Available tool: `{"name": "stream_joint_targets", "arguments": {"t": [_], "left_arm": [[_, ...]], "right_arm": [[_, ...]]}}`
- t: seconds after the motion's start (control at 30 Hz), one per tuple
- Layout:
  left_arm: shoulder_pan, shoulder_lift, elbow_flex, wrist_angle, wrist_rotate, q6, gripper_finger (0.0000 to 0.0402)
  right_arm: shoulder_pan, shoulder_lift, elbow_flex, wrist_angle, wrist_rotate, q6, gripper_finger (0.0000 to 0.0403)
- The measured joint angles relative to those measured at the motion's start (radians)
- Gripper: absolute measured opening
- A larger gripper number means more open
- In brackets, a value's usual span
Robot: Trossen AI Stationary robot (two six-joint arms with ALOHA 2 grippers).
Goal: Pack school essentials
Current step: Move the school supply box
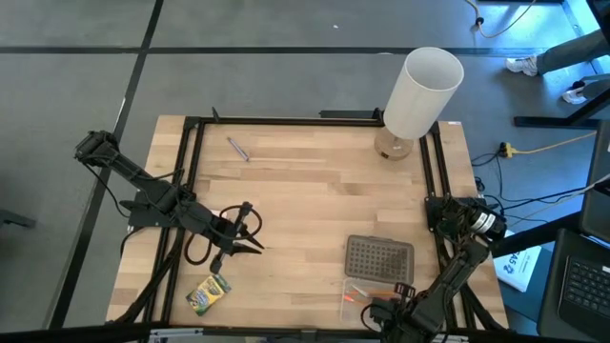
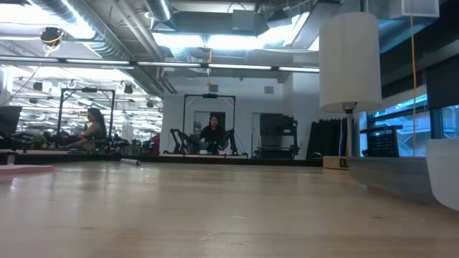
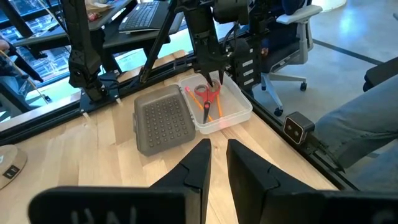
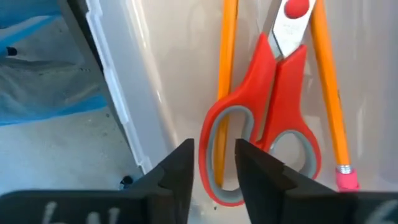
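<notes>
Hovering right end effector (image 4: 213, 163) over unlabelled scissors (image 4: 273, 106).

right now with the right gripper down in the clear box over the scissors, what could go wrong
1. The right gripper hangs just above the red-handled scissors, between two orange pencils. Closing could pinch a pencil along with the handle, or scrape the clear box.
2. The grey dotted lid lies right beside the box, so a sideways move may bump it.
3. The crayon box and purple pen are still outside.
</notes>
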Motion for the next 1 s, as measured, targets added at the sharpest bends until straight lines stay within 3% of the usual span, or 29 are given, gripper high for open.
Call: {"name": "stream_joint_targets", "arguments": {"t": [0.13, 0.2, 0.43, 0.73, 1.0], "left_arm": [[0.0, 0.0, 0.0, 0.0, 0.0, 0.0, 0.0047], [0.0, 0.0, 0.0, 0.0, -0.001, -0.001, 0.0047], [0.012, -0.002, 0.0, 0.0, -0.107, -0.022, 0.0047], [0.113, -0.003, 0.0, -0.019, -0.113, -0.027, 0.0047], [0.18, -0.003, 0.0, -0.132, 0.023, -0.024, 0.0047]], "right_arm": [[-0.021, 0.0, 0.005, -0.009, -0.085, -0.001, 0.0141], [-0.027, 0.0, 0.016, -0.013, -0.076, -0.01, 0.0144], [-0.027, 0.0, 0.116, -0.162, 0.066, -0.053, 0.0146], [-0.111, 0.0, 0.183, -0.442, 0.208, -0.08, 0.0146], [-0.29, 0.0, 0.146, -0.466, 0.276, -0.341, 0.0145]]}}
